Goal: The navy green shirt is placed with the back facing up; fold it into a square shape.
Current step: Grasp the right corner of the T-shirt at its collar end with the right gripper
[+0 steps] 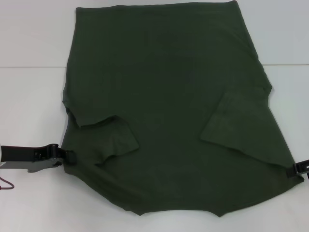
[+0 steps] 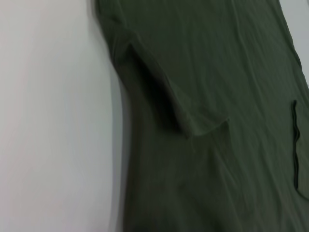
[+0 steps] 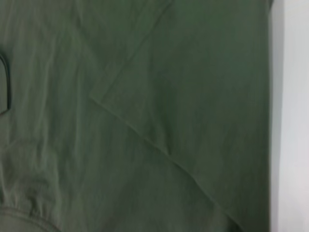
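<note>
The navy green shirt lies spread on the white table and fills most of the head view. Both short sleeves are folded inward onto the body, one on the left and one on the right. My left gripper is at the shirt's left side edge, shut on the cloth. At the far right edge of the view my right gripper is open at the shirt's right side edge. The left wrist view shows the shirt with a folded sleeve, and the right wrist view shows the shirt likewise; neither shows fingers.
White table surface lies bare beside the shirt on the left, and a strip of table shows on the right. A thin red cable lies by the left arm at the frame edge.
</note>
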Action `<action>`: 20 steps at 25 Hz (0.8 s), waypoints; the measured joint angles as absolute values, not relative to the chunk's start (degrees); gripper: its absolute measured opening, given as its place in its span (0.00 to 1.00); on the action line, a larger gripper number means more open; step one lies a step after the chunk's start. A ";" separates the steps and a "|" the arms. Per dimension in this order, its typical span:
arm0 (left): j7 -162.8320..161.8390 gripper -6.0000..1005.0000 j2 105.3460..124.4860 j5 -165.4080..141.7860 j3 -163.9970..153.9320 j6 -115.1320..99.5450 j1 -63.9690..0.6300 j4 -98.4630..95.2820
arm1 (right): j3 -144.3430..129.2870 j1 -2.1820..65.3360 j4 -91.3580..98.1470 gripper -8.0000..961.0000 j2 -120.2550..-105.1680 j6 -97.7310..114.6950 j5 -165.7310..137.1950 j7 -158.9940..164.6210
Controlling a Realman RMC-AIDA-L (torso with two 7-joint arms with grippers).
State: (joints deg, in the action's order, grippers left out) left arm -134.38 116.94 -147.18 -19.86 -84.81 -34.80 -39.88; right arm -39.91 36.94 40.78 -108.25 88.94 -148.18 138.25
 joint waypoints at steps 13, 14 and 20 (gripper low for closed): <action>-134.43 0.04 116.70 -147.05 -19.81 -84.94 -35.15 -39.91 | -39.90 37.30 40.78 0.92 -108.37 89.29 -148.18 138.34; -134.41 0.04 116.70 -147.03 -19.79 -84.92 -35.16 -39.91 | -39.92 37.29 40.79 0.92 -108.37 89.28 -148.18 138.34; -134.39 0.04 116.71 -147.03 -19.94 -84.96 -35.33 -39.90 | -40.75 37.29 40.79 0.92 -108.40 89.20 -148.21 138.34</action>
